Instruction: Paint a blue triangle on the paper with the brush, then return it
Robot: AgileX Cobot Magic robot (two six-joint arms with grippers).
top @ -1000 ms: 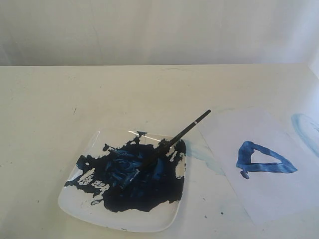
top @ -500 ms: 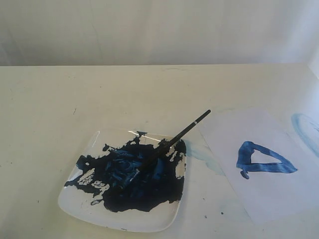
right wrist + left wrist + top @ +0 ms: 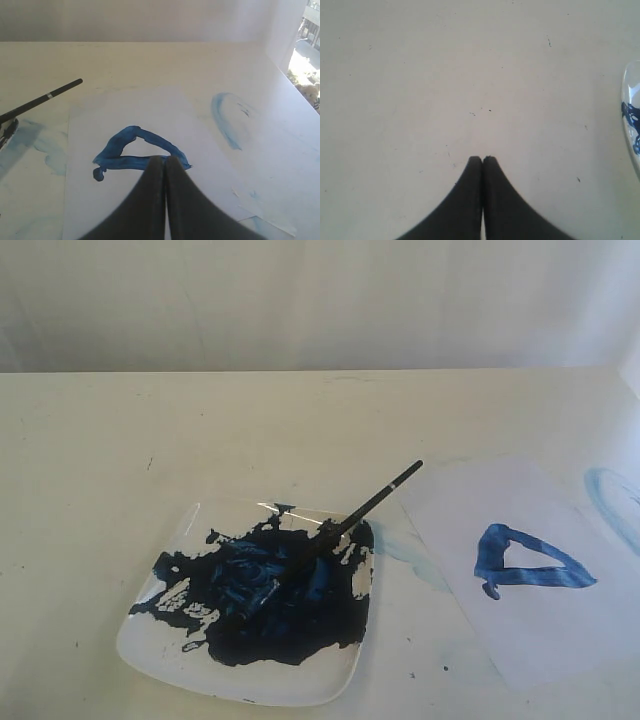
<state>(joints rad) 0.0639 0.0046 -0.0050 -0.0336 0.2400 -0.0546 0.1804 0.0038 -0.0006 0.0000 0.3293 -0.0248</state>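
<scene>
The black brush lies across the white paint-covered plate, its tip in the dark blue paint and its silver-banded end sticking out over the plate's far right rim. Its handle end also shows in the right wrist view. The paper lies to the right of the plate, bearing the blue triangle. My right gripper is shut and empty, held back in front of the paper, pointing toward the triangle. My left gripper is shut and empty over bare table, the plate's rim off to one side.
A faint light-blue curved smear marks the table beyond the paper's right side. Paler blue smudges lie between plate and paper. A white wall backs the table. Neither arm shows in the exterior view.
</scene>
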